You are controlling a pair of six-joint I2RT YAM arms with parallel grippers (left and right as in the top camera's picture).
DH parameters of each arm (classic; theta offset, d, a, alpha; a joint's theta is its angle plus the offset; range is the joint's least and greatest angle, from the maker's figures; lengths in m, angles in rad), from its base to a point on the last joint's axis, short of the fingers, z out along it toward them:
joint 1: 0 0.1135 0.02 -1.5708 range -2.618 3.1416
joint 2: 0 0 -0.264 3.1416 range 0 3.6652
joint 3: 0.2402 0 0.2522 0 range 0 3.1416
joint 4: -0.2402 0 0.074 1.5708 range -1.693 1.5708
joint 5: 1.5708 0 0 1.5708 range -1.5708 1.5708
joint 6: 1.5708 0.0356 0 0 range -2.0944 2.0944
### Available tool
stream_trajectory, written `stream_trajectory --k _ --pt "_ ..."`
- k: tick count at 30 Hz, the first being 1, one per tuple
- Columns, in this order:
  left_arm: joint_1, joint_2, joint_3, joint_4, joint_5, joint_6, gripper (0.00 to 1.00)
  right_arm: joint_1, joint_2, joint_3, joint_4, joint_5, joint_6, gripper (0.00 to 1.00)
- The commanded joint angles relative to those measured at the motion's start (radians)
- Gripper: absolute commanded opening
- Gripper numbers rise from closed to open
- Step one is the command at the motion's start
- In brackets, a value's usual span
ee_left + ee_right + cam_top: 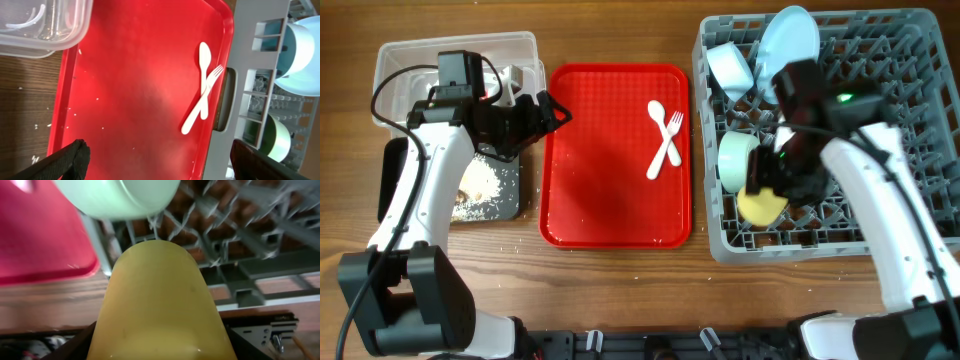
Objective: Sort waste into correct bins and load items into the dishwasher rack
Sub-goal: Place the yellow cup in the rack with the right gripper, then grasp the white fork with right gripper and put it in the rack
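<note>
My right gripper [767, 188] is shut on the small yellow cup [761, 206] and holds it over the front left part of the grey dishwasher rack [910, 60]; the cup fills the right wrist view [159, 305]. A pale green bowl [738, 160] and a pale blue bowl [729, 66] stand in the rack beside the pale blue plate [790, 42]. The white spoon [660, 135] and fork [665, 147] lie crossed on the red tray [600, 200], also in the left wrist view [204, 75]. My left gripper [548, 110] is open and empty over the tray's left edge.
The clear tub [400, 65] stands at the back left with white wrappers [510, 78] inside. The black tray [505, 195] in front of it holds rice-like crumbs [480, 185]. A few crumbs lie on the wooden table [620, 300].
</note>
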Motion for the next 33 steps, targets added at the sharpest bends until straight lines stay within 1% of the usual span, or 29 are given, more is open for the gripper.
stream_trajectory --k 1,3,5,6,8,10,12,15,18,20,23,25,26,28,31,33 --pt "-0.003 -0.013 0.005 0.007 -0.024 0.01 0.92 0.056 0.007 -0.138 0.04 -0.023 0.049 0.5" --pt "-0.003 -0.013 0.005 0.007 -0.024 0.01 0.92 0.072 0.007 -0.193 0.085 -0.016 0.059 0.5" --pt "-0.003 -0.013 0.005 0.006 -0.024 0.01 0.92 0.073 0.008 -0.251 0.174 -0.015 0.06 0.5" --pt "-0.003 -0.013 0.005 0.005 -0.024 0.01 0.92 0.073 0.008 -0.29 0.242 0.008 0.084 0.5" --pt "-0.003 -0.013 0.005 0.002 -0.024 0.009 0.92 0.073 0.008 -0.321 0.292 0.037 0.103 0.51" --pt "-0.003 -0.013 0.005 0.003 -0.024 0.009 0.92 0.073 0.008 -0.327 0.303 0.036 0.103 0.6" --pt "-0.003 -0.013 0.005 0.002 -0.023 0.009 0.92 0.073 0.006 -0.325 0.299 0.034 0.104 0.65" --pt "-0.003 -0.013 0.005 0.002 -0.023 0.009 0.92 0.073 -0.012 -0.276 0.259 0.032 0.103 0.76" --pt "-0.003 -0.013 0.005 -0.002 -0.023 0.009 0.92 0.073 -0.061 -0.158 0.219 0.032 0.098 0.81" --pt "-0.003 -0.013 0.005 -0.005 -0.023 0.009 0.92 0.073 -0.079 -0.076 0.221 0.032 0.076 0.81" --pt "-0.003 -0.013 0.005 -0.004 -0.024 0.01 0.93 0.074 -0.079 0.058 0.324 0.009 0.045 0.8" --pt "-0.003 -0.013 0.005 0.0 -0.032 0.01 0.97 0.074 -0.06 0.142 0.428 -0.045 0.02 0.76" --pt "-0.003 -0.013 0.005 0.003 -0.046 0.009 1.0 0.08 -0.025 0.203 0.462 -0.048 0.002 0.74" --pt "-0.002 -0.013 0.005 0.003 -0.061 0.009 1.0 0.109 0.077 0.327 0.471 -0.045 -0.035 0.74" --pt "-0.002 -0.013 0.005 0.003 -0.069 0.009 1.0 0.169 0.303 0.55 0.391 0.011 -0.058 0.74" --pt "-0.002 -0.013 0.005 0.002 -0.097 0.009 1.0 0.198 0.445 0.646 0.354 0.018 -0.053 0.72"
